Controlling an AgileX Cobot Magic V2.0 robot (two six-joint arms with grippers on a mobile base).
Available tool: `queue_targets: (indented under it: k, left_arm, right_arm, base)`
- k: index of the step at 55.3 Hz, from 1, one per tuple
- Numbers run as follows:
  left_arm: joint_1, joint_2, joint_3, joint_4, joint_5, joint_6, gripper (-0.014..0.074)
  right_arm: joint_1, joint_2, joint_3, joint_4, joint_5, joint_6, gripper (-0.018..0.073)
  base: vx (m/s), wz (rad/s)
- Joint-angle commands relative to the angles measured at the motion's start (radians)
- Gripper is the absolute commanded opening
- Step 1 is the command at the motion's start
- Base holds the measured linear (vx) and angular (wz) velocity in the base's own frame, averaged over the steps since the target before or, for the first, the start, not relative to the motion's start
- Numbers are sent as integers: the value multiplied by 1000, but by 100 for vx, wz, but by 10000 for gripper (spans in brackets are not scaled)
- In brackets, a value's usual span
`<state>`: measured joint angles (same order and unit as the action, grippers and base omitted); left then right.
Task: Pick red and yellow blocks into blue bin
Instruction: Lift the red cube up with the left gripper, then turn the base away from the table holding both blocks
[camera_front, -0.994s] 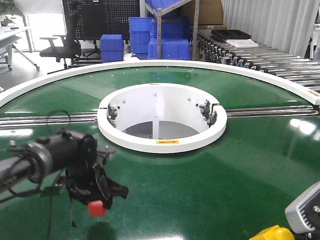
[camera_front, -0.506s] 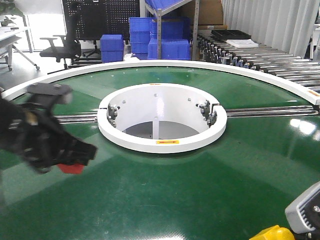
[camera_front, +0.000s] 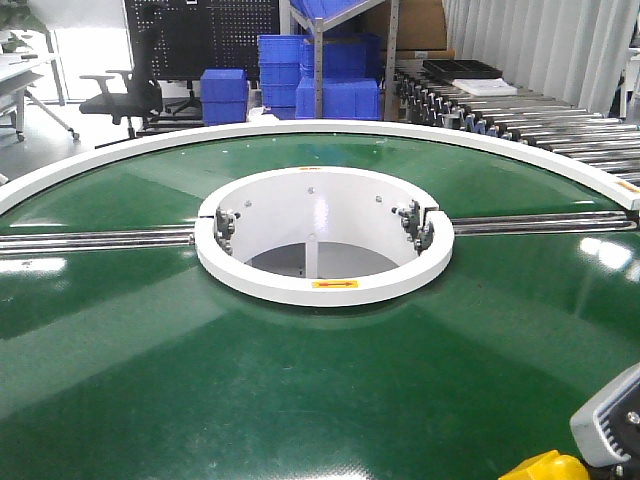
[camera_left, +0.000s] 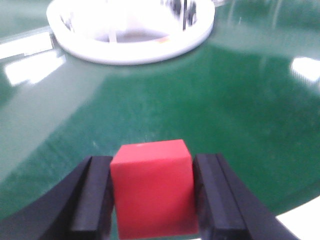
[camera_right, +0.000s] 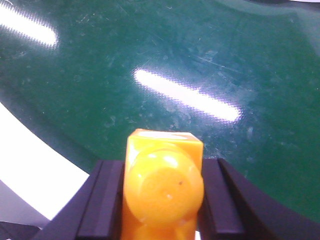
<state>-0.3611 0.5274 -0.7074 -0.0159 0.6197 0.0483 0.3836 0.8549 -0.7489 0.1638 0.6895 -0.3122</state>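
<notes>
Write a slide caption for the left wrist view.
Left hand grips the red cube, with the green belt beyond.

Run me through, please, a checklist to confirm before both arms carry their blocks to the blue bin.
1. Left claw shut on the red cube: ok, both fingers lie flat against its sides.
2. Right claw shut on the yellow brick: ok, gripped on both sides, with a stud facing the camera.
3. Blue bin located: cannot tell. No view shows it, only stacked blue crates beyond the green table.
4. Left arm seen by the front camera: not ok, it is out of frame.
5. Blocks lifted off the table: ok, both are held clear of it.
</notes>
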Motion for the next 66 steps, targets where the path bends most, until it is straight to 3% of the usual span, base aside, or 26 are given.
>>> queue_targets:
  k: [1,10,66]
  left_arm:
    - [-5,-91,28,-6,-117,5,282]
    - [-5,-177,60,0,-115,5,282]
    - [-5,-174,60,2,-108,3,282]
  right_arm:
    - [1,-11,-27,1,-58,-5,265]
    - [1,-11,-27,1,-58,-5,265]
    - [1,-11,-27,1,-58,-5,265]
  base:
    - [0,0]
    - [0,0]
    - [0,0]
